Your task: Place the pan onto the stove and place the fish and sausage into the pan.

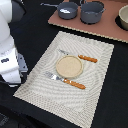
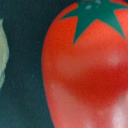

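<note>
The blue-grey pan (image 1: pixel 67 10) stands on the pinkish-brown stove (image 1: pixel 100 29) at the back of the exterior view, its thin handle pointing to that view's left. A white piece (image 1: pixel 65 9), likely the fish, lies inside it. No sausage shows in either view. My arm stands at the exterior view's left, and its hand (image 1: pixel 11 79) hangs low beside the placemat with the fingers hidden. The wrist view shows no fingers. It is filled by a glossy red tomato-like piece (image 2: pixel 82 70) with a green star top, seen very close.
A larger grey pot (image 1: pixel 92 11) and a pale bowl (image 1: pixel 123 17) also stand on the stove. The striped placemat (image 1: pixel 45 82) holds a round wooden plate (image 1: pixel 68 65), a fork (image 1: pixel 65 80) and a knife (image 1: pixel 80 56). A pale green thing (image 2: pixel 2 50) shows at the wrist view's edge.
</note>
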Available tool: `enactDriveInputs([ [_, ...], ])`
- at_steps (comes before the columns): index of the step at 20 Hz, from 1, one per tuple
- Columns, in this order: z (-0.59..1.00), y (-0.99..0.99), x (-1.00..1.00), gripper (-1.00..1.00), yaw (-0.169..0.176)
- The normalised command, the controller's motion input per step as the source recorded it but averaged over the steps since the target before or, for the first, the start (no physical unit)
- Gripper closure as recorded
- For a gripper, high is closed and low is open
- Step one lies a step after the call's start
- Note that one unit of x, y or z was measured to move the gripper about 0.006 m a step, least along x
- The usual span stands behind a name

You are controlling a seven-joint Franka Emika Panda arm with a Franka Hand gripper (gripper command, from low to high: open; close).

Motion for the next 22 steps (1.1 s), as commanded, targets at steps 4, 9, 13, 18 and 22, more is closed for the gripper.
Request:
enactDriveInputs([
  [4,0.0,0.0,0.25,1.0,0.0],
  [9,-0.01,0.0,0.18,1.0,0.0],
  [13,0.1,0.04,0.22,1.0,0.001],
  [18,0.96,0.67,0.65,1.0,-0.025],
  [22,1.0,0.92,0.52,1.0,0.0],
])
